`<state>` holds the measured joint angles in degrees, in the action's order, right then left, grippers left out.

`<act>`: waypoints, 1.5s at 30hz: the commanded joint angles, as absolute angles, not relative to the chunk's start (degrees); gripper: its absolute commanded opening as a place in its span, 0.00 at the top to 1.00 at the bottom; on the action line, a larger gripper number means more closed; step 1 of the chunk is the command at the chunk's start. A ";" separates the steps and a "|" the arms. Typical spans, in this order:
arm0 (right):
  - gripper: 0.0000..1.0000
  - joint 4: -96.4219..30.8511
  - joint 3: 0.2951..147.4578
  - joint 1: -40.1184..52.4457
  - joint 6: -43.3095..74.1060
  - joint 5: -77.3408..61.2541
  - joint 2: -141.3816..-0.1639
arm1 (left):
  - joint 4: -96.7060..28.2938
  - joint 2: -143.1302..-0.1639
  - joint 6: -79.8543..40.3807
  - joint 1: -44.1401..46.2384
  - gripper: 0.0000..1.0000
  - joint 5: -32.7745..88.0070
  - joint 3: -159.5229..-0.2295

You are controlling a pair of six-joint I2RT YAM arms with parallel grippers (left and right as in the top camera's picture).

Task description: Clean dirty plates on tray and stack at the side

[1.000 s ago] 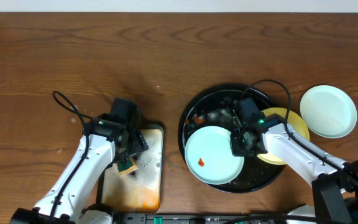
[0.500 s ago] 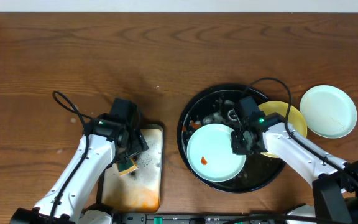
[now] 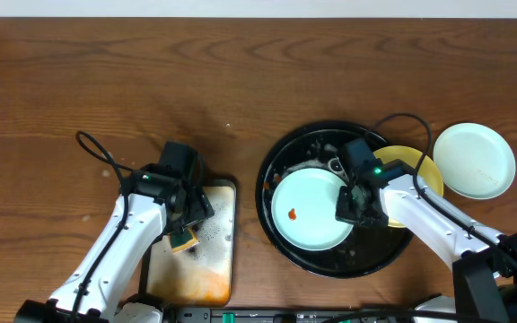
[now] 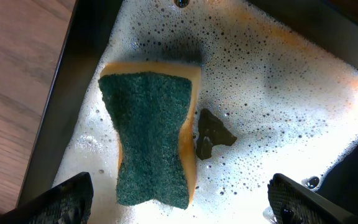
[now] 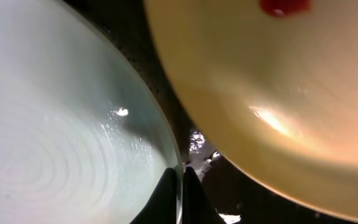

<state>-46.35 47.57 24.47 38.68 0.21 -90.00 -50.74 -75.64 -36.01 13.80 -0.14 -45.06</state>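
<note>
1. Right gripper (image 3: 352, 206) — my fingers are pinched together on the rim of the mint plate (image 3: 311, 211). The right wrist view shows the thin edge between the tips. An edge grip fits here, since a flat plate gives nothing else to hold
2. That plate lies in the black tray (image 3: 276, 152), centre-right of the overhead frame. It is smooth and glossy with faint concentric rings, and has one red-orange spot (image 3: 293, 214) left of its middle
3. Yellow plate (image 3: 417, 170) overlaps the tray's right rim, partly under my arm, and is also glossy
4. Second mint plate (image 3: 474, 160) lies on the wooden table (image 3: 106, 81) at far right, outside the tray. My guess is that's the stacking spot
5. Left gripper (image 4: 182, 202) — fingers wide apart, holding nothing, hovering over the sponge (image 4: 151, 137). The sponge is waisted, green scouring face up over a yellow body, and lies in suds (image 4: 278, 106) in the metal tray (image 3: 215, 260) at lower left of the overhead frame
</note>
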 commanded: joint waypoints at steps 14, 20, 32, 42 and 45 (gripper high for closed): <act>0.60 -39.48 48.23 24.67 18.94 3.14 -90.32 | -50.87 -75.92 -35.86 13.56 0.10 -0.45 -45.01; 0.73 -38.61 47.79 24.67 18.79 3.20 -90.35 | -50.87 -75.92 -35.86 13.56 0.10 -0.45 -45.01; 0.79 -32.62 43.09 23.92 18.81 3.20 -90.39 | -52.34 -75.92 -32.84 13.56 0.10 -1.04 -45.01; 0.94 -30.20 41.82 23.92 19.68 3.18 -90.39 | -52.34 -75.92 -32.84 13.56 0.10 -1.04 -45.01; 0.96 -30.22 41.82 23.92 19.68 3.16 -90.39 | -52.36 -75.92 -32.84 13.56 0.09 -1.04 -45.01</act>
<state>-30.52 43.31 24.18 19.42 2.83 -89.49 -52.10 -75.64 -33.56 13.80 -0.21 -45.06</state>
